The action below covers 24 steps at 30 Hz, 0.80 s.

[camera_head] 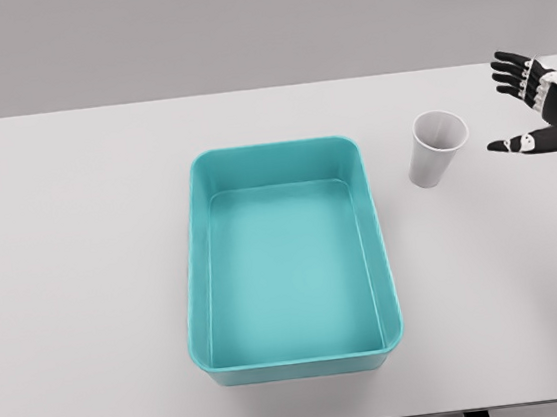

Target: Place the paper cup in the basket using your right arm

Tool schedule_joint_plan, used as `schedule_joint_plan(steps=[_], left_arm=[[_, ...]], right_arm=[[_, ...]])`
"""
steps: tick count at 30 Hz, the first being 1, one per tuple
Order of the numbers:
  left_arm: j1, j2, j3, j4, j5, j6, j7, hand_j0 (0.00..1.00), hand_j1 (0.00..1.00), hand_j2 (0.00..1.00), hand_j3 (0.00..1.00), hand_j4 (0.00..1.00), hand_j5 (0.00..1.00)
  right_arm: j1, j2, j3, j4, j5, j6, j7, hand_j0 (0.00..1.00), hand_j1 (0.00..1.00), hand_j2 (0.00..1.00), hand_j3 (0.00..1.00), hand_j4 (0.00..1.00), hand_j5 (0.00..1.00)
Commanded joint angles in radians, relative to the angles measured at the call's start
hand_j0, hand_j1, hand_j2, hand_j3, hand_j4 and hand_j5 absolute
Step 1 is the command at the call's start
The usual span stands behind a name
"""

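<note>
Presently, I logged the scene as follows.

Item one: paper cup (439,147), white, upright, mouth open upward, standing on the counter (71,242) just to the right of the basket and apart from it, with nothing touching it.

Item two: basket (287,260), a teal rectangular tub with rounded corners, set near the middle of the counter, with nothing inside it.

Item three: right hand (539,113), entering from the right edge, black fingers (510,71) spread wide and thumb pointing toward the cup. It held nothing and stood near the cup but clear of it, with a visible gap between thumb tip and cup wall. The left arm did not show.

Step in hand, as I judged it: the approach to the grasp. To do it well I meant to keep the hand wide open while sliding it leftward at mid-cup height, so thumb and fingers would pass on either side of the wall without nudging it. A light cup seemed likely to tip or skid if bumped, and to crumple if squeezed hard, so I planned a gentle, even closure before any lift toward the basket.
</note>
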Motion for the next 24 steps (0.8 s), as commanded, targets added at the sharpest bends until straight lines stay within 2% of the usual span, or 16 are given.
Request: schedule_joint_plan(steps=[1, 8, 24], left_arm=[[0.000, 0.000, 0.000, 0.000, 0.000, 0.000, 0.000, 1.00, 1.00, 1.00, 1.00, 1.00, 1.00], [0.000, 0.000, 0.000, 0.000, 0.000, 0.000, 0.000, 1.00, 1.00, 1.00, 1.00, 1.00, 1.00], [0.000, 0.000, 0.000, 0.000, 0.000, 0.000, 0.000, 1.00, 1.00, 1.00, 1.00, 1.00, 1.00]], right_arm=[[0.000, 0.031, 0.006, 0.031, -0.007, 0.006, 0.000, 1.00, 1.00, 1.00, 1.00, 1.00, 1.00], [0.002, 0.086, 0.019, 0.063, -0.007, 0.006, 0.000, 1.00, 1.00, 1.00, 1.00, 1.00, 1.00], [0.012, 0.124, 0.019, 0.087, -0.005, 0.010, 0.000, 1.00, 1.00, 1.00, 1.00, 1.00, 1.00]])
